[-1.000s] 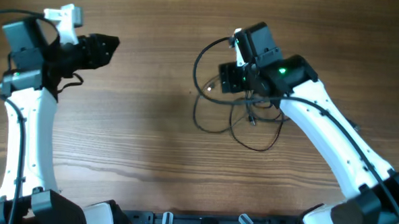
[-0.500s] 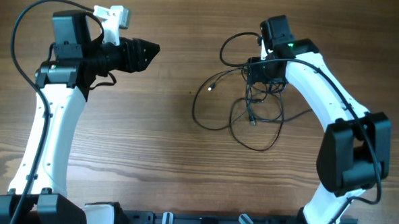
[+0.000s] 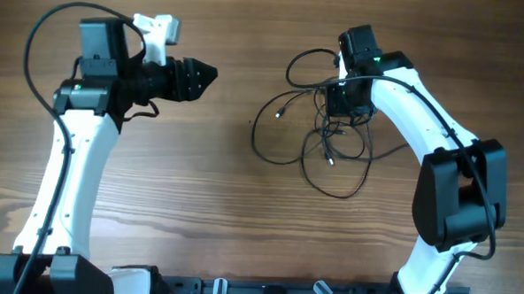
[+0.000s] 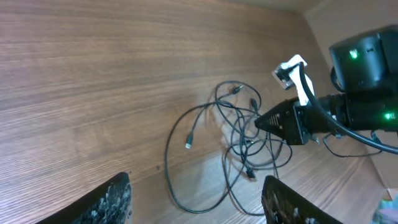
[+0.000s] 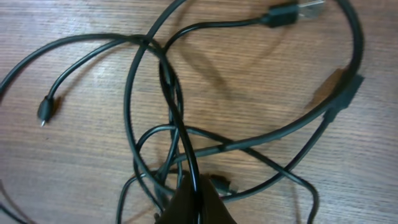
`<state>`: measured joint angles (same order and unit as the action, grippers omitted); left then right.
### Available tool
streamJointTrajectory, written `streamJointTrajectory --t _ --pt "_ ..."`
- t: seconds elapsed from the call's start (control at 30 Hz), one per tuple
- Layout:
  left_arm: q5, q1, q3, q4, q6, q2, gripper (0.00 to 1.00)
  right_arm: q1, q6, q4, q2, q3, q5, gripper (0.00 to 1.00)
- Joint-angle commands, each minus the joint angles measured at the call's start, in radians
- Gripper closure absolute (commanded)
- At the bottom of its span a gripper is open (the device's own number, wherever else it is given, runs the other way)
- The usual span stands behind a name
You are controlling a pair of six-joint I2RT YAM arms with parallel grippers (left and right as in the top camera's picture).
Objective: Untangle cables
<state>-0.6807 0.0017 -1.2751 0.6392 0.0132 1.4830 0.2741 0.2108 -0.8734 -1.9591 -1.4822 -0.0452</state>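
Wide wooden tabletop (image 3: 197,206) under both arms, grain running side to side.

The left arm (image 3: 61,174) reaches up the left side and bends in toward the middle. The left end effector (image 3: 205,73) points right, across the far half of the tabletop and well apart from the tangle. From the left wrist view its two fingers (image 4: 118,198) stand spread and released, with nothing between them.

Over on the right, the right arm (image 3: 423,119) curves up and back in. The right end effector (image 3: 342,104) is down on the far right part of the tabletop, right on top of the knot. Its fingertips are clenched together. In the right wrist view one black strand runs straight into the closed tips, so it has that strand pinched.

Now the cables (image 3: 319,158): thin black cords in a loose tangle, right of centre in the far half of the tabletop. Loops fan out toward the middle and toward the near edge, and several strands cross each other just ahead of the right end effector.

Smallest bits: a little plug (image 3: 279,114) lies free on the wood at the left side of the tangle. A flat USB plug (image 5: 292,11) shows at the top of the right wrist view, resting on the tabletop.
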Motion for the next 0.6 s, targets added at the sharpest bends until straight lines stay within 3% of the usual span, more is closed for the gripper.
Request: streamJointTrajectory --t 0.0,0.13,0.23,0.4,0.57 --pt "-0.002 -0.085 -0.013 0.002 0.006 0.065 0.29 -0.001 0.001 -0.018 0.119 -0.075 -0.036 0.96" --pt "-0.012 -0.21 -0.013 -0.057 0.008 0.213 0.22 -0.001 -0.001 -0.055 0.241 -0.153 -0.036 0.96" --pt "-0.188 -0.276 -0.013 -0.206 0.008 0.329 0.34 -0.001 -0.003 -0.087 0.309 -0.175 -0.048 0.96" --pt "-0.449 -0.317 -0.013 -0.447 0.008 0.409 0.31 -0.001 -0.025 -0.079 0.377 -0.175 -0.204 0.96" --pt "-0.452 -0.354 -0.013 -0.491 0.008 0.411 0.29 -0.001 -0.015 -0.028 0.402 -0.175 -0.302 0.96"
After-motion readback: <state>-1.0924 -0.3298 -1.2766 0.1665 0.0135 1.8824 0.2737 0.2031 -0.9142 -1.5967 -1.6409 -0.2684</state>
